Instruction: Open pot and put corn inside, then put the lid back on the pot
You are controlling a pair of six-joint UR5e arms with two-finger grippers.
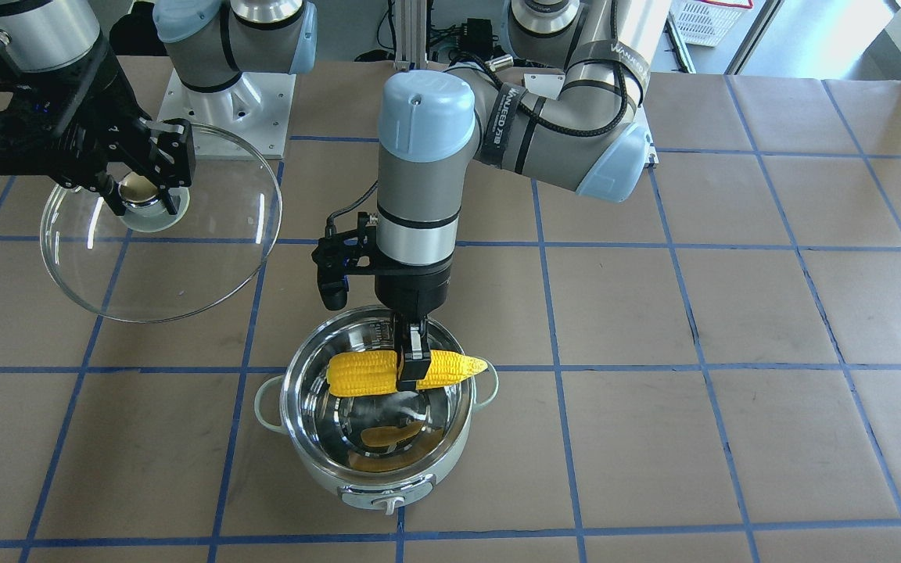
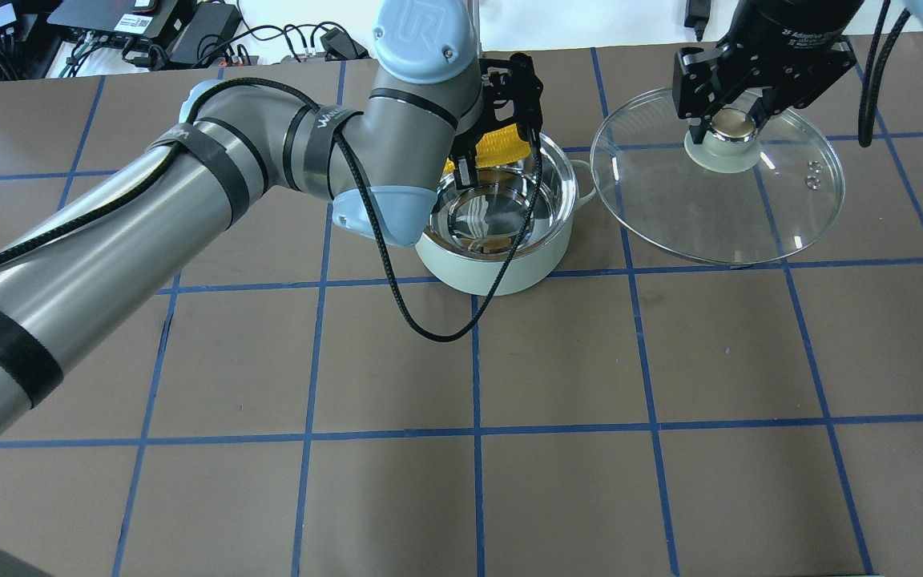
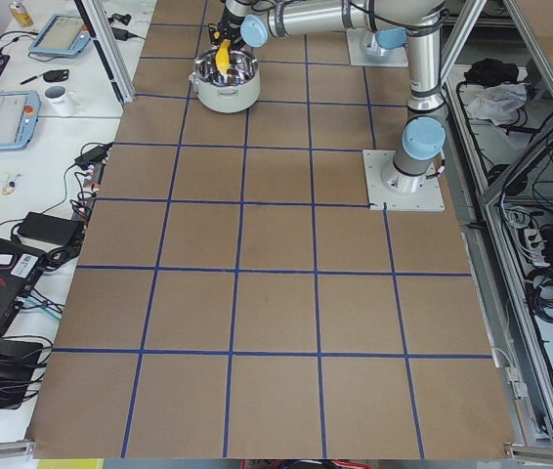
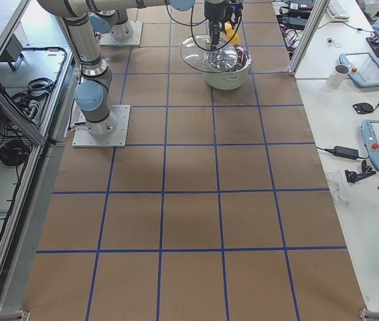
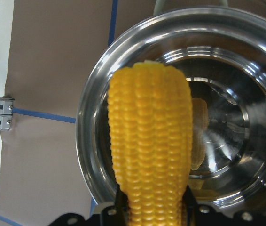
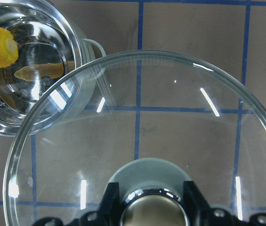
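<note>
Corn (image 1: 364,373) is hanging level over the open pot (image 2: 501,276), crosswise to the mouth, pointed tip reaching out past the rim on the robot's left side. Left gripper (image 1: 413,374) is coming down at a slant from above and is clamping the corn around the middle, one finger on each side. Corn is not touching the steel bottom; a yellow reflection of it is showing down in the bowl. In the left wrist view the blunt end is sticking out over the pot's inside.

Pot is sitting on the tabletop (image 1: 732,313), mid-table on the far side from the robot, with its control knob (image 1: 388,500) facing away from the robot. Nothing else is showing inside it.

Lid (image 1: 184,250) is off the pot and up in the air, to the right of the pot in the overhead view, near it but apart. Right gripper (image 1: 141,191) is pinching the lid's round knob (image 6: 154,212) between both fingers from above. The glass disc is looking slightly tilted, and the blue tape grid is showing through it. In the right wrist view the lid's edge is overlapping the pot's rim.
</note>
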